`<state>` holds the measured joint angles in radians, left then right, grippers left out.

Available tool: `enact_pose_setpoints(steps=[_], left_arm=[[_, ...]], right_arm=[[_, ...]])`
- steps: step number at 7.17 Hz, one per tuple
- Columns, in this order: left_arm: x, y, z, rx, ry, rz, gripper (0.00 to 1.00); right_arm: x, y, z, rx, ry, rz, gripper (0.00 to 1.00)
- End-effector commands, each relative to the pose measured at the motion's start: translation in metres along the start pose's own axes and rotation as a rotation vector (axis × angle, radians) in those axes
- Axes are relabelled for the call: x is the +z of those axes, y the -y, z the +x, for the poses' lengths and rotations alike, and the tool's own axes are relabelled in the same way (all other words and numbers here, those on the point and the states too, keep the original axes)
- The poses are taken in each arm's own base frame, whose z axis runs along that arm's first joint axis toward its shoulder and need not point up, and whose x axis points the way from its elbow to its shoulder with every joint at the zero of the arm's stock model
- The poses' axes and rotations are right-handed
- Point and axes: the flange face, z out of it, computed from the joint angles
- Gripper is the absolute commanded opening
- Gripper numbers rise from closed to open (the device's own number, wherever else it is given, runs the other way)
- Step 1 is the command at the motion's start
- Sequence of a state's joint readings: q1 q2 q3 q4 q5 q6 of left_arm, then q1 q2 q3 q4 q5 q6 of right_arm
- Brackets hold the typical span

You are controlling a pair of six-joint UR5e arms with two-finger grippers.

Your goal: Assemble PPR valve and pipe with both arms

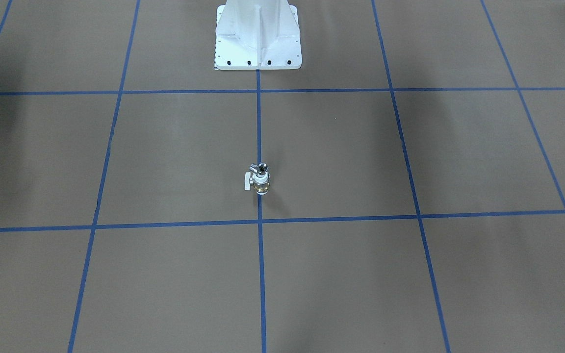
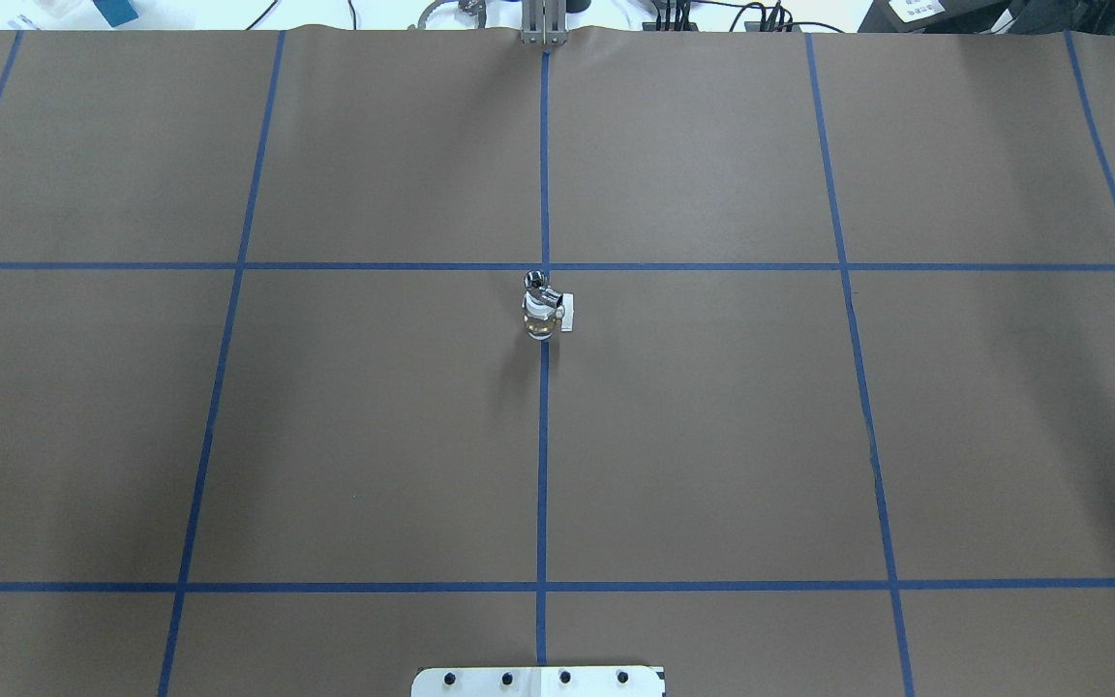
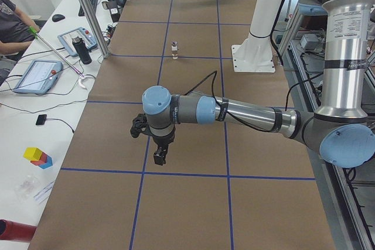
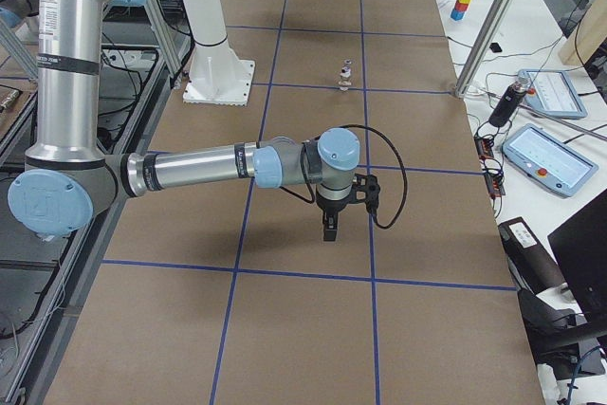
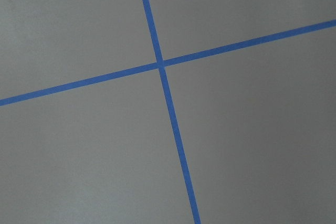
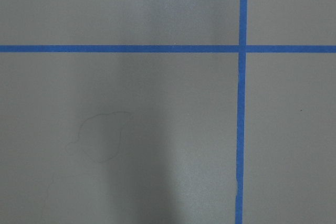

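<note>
**One PPR valve [image 1: 260, 186] and one pipe [image 1: 261, 169] stand joined mid-tabletop [image 1: 165, 157], with no gripper near them.**

The valve stands upright on the central blue line with the pipe seated on its top end. By that fit, the assembly looks finished, and any next move would call only for checking the joint. There are two arms. The left gripper [image 3: 159, 156] and right gripper [image 4: 329, 230] hang well apart from the pair, and I cannot tell whether either is open or closed.
</note>
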<state>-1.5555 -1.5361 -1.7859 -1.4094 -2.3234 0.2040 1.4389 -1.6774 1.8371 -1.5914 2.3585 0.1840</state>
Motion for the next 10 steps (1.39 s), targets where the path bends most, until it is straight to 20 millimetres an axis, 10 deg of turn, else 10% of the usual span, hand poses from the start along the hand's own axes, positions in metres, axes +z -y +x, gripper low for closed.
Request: enact_pose_setpoints(steps=[1,10], left_arm=[[0.004,-0.002,-0.003,-0.008,-0.004,-0.007,1.00],[0.010,-0.015,0.004,-0.069,-0.110,-0.002,1.00]], right_arm=[[0.001,0.002,0.001,0.002,-0.005,0.000,1.00],[0.002,0.004,0.002,0.003,-0.006,-0.001,1.00]])
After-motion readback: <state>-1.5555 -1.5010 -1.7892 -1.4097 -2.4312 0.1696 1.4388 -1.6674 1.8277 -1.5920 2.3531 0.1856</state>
